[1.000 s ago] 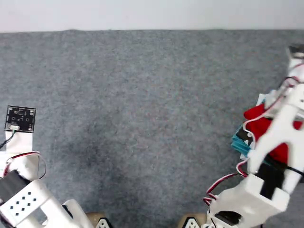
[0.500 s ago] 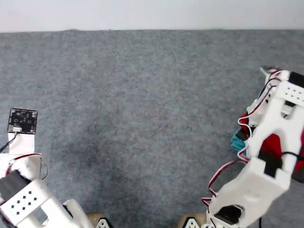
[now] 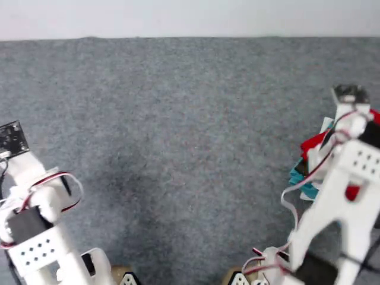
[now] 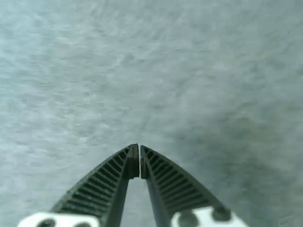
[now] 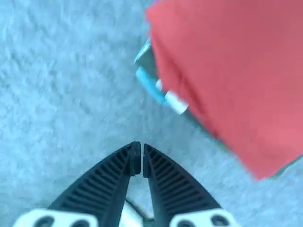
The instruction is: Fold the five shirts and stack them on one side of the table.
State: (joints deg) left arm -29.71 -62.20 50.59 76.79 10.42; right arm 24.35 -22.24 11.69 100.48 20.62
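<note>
You have the right gripper (image 5: 138, 160) closed and empty just beside the red-topped shirt stack (image 5: 222, 75); your left gripper (image 4: 139, 161) is closed, well apart from it

1. My table (image 3: 178, 119) is a mottled grey all over, darker in patches, with no print.
2. The top shirt (image 5: 227, 71) of the stack on the right is plain red.
3. Under it peek bright blue edges (image 5: 150, 84) and a white edge (image 5: 176, 103).
4. My left gripper (image 4: 139, 152) and right gripper (image 5: 141, 152) are black and ribbed, white at the base.
5. My left arm (image 3: 35, 243) and right arm (image 3: 350, 172) are white, trailing red, black and white wires (image 3: 59, 176).
6. The far wall (image 3: 178, 18) is plain white.
</note>
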